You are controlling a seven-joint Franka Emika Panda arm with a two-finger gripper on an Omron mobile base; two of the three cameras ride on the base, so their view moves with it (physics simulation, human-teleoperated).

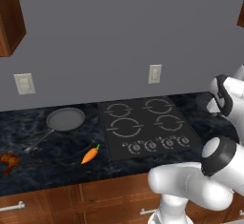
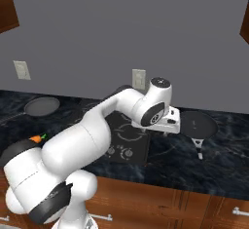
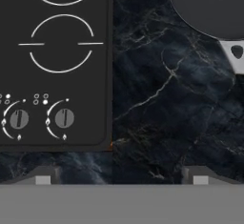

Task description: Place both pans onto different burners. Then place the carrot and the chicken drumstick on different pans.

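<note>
One dark grey pan lies on the counter left of the black cooktop, its handle pointing to the front left. A second pan rests on the counter right of the cooktop, handle toward the front; its rim shows at the upper right of the hand view. The orange carrot lies near the cooktop's front left corner. At the far left sits the brown drumstick. My gripper hangs open and empty over bare counter between the cooktop and the right pan, fingertips wide apart. All four burners are bare.
Four knobs line the cooktop's front edge. The dark marble counter runs along a grey wall with two outlets. Wooden cabinets hang at the upper corners, and drawers sit below the counter's front edge.
</note>
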